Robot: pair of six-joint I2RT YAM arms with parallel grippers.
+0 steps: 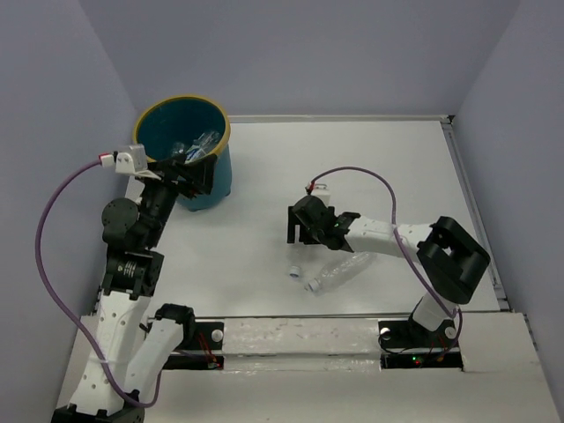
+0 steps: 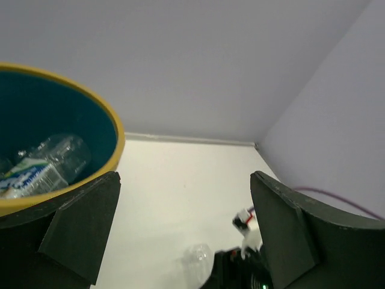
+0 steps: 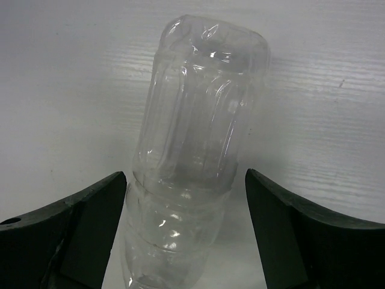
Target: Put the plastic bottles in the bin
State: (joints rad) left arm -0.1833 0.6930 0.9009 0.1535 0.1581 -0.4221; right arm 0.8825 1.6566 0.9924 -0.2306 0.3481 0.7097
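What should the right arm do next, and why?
Probably close the right gripper on the clear bottle: it lies on the table between the open jaws, not yet gripped. The left gripper is open and empty at the bin rim.

the bin (image 1: 163,123) stands at the far left corner of the bench (image 1: 397,176), with bottles (image 1: 201,145) lying inside it. the left gripper (image 1: 196,172) sits at the bin's near rim. the right gripper (image 1: 300,231) is at mid-bench, well right of the bin. a loose bottle (image 1: 342,270) lies on the bench just nearer, under the right arm.
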